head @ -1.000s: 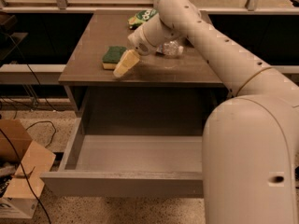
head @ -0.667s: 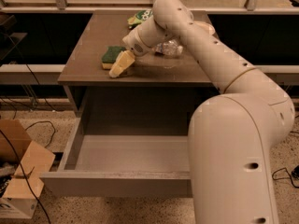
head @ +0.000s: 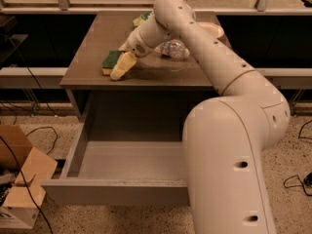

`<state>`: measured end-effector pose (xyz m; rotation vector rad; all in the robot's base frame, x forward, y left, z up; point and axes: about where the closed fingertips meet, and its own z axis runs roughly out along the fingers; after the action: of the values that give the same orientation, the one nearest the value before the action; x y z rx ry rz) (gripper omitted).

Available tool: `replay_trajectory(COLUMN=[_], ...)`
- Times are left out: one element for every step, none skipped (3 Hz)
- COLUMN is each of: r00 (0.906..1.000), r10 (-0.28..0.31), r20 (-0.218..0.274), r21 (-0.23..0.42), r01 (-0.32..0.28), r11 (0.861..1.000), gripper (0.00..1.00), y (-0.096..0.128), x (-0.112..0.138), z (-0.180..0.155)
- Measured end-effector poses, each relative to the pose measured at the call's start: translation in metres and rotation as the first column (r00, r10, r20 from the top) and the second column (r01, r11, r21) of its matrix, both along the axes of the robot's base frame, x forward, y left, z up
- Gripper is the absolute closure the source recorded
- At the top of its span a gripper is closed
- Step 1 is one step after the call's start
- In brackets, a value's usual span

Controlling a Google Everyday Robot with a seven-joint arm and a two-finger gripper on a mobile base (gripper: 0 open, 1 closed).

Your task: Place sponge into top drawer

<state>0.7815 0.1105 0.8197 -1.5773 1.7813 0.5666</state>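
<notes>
The sponge [head: 111, 61], dark green on top with a yellow edge, lies on the brown tabletop [head: 92, 43] near its front left. My gripper [head: 120, 68] reaches down from the right and sits against the sponge's right side, at tabletop height. The top drawer [head: 117, 193] is pulled fully open below the table, and its grey floor [head: 129, 160] is bare. My arm covers the drawer's right part.
A clear plastic bottle [head: 173, 49] lies on the table behind the gripper. A green snack bag [head: 143, 18] and a white dish [head: 213, 29] sit at the back. An open cardboard box [head: 22, 179] and cables are on the floor to the left.
The gripper has edged slightly left, closer against the sponge. The arm has swung, so its lower part covers more of the drawer's right side. The sponge stays on the table.
</notes>
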Motion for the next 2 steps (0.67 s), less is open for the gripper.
replay_trajectory(r00=[0.9998,0.9984], r10=[-0.004,-0.016], r20=[0.02,0.055], r21=[0.004,0.015], r01=[0.004,0.015], r11=[1.0,1.0], gripper=[0.62,0.85], y=[-0.003,-0.011], x=[-0.006,-0.019], z=[0.013,0.034])
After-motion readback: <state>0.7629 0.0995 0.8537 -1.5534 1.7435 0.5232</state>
